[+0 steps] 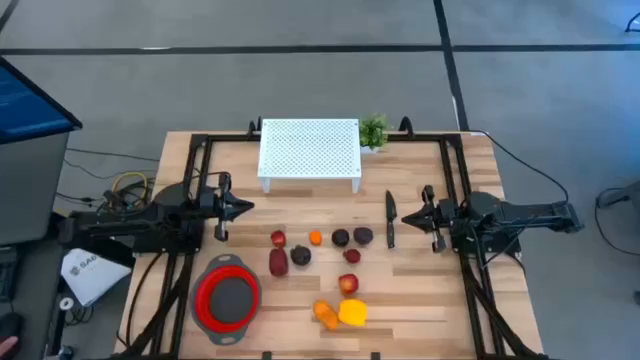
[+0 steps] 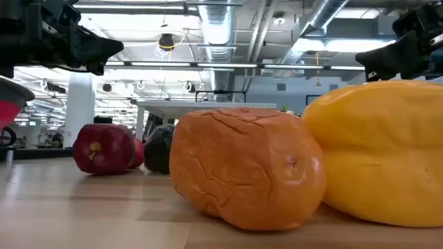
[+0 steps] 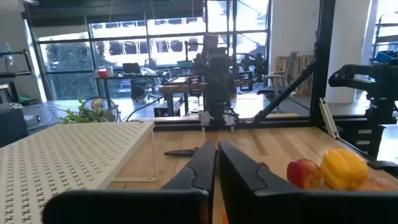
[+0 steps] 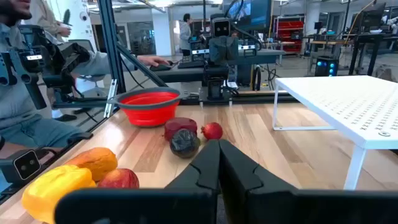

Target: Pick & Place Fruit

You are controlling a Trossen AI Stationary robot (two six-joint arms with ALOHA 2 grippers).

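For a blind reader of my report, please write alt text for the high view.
Small fruit lie scattered on a wooden table, with a red bowl near the left arm. Both arms wait at the sides, left hand and right hand shut and empty.

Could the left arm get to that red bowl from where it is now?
Probably yes. The red bowl sits on the left arm's own side of the table, just in front of the left hand, which is shut and empty, with only bare wood between them; the fruit lies off to the bowl's other side.
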